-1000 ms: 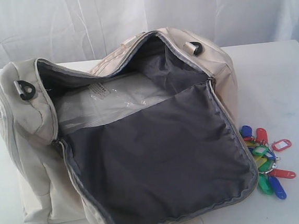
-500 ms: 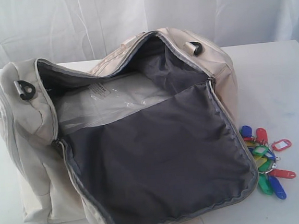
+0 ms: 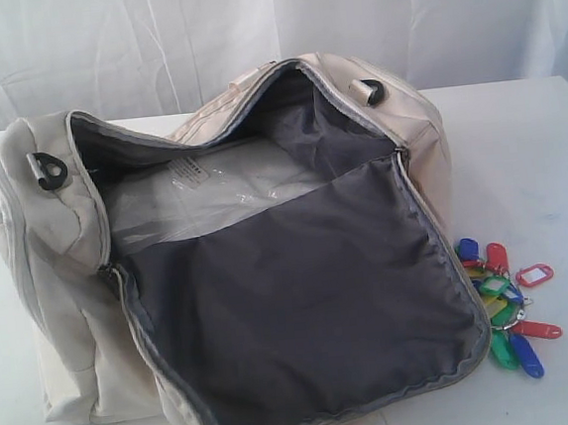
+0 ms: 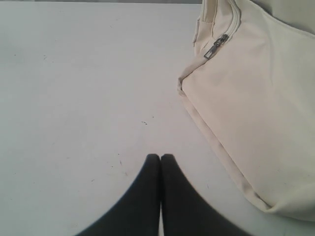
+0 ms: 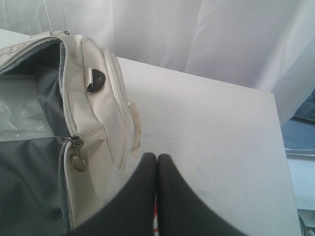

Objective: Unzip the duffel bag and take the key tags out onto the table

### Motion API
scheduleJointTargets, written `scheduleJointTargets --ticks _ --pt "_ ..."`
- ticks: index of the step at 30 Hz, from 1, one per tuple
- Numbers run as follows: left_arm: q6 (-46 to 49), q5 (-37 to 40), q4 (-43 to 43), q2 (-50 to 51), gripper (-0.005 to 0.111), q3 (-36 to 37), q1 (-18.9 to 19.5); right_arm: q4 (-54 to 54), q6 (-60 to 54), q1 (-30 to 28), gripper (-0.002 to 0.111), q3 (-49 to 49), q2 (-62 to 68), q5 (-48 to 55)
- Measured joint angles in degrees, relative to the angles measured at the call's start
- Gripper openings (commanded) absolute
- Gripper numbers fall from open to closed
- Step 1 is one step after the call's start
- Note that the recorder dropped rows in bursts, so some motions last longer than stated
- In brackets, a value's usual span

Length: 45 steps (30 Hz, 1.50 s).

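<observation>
Starting on the left: the left claw [image 4: 160, 157] is pinched almost closed with nothing I can see in it, hanging over bare table [image 4: 74, 73] just off the bag's end. From its camera you can see the side pocket's zip pull [image 4: 216, 46], and that pocket looks zipped up.

In the middle, the duffel bag [image 3: 301, 291] lies wide open, with the main zipper undone and the top flap folded toward the camera so the dark lining shows. Inside there's only a clear plastic sheet [image 3: 203, 195] that I can see, no tags.

On the right, the key tags [image 3: 506, 307] are out on the table as a colourful bunch, lying just beside the flap's zipper edge, maybe touching it. So I'd call the job basically done.

The right claw [image 5: 156, 156] is shut and empty, held high above the table, well back from the bag's strap ring [image 5: 97, 78] and the main zip's pull ring [image 5: 77, 160]. A sliver of red shows under it, probably a tag, but it's too small to be sure.

What could go wrong? Mostly clumsiness on the way out. If the right arm drops or swings low, it could clip the bunch and send it skidding. And if either arm nudges the bag, the floppy flap could drag the tags along or fold over them, since they're so close to it. Snagging that pull ring would shift the whole bag too.
</observation>
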Motion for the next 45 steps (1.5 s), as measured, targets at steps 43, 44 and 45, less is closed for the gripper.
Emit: scheduleJointTargets --ticks 43,44,45 --pt "0.0 -0.5 0.0 0.0 0.0 0.0 -2.3 -0.4 0.0 2.5 0.0 47.5 -47.7 -14.4" --pt "0.0 -0.6 0.0 0.0 0.0 0.0 -2.3 -0.4 0.0 2.5 0.0 49.3 -47.8 -17.9" --pt "0.0 -0.6 0.0 0.0 0.0 0.0 -2.3 -0.4 0.0 2.5 0.0 51.5 -47.9 -22.4"
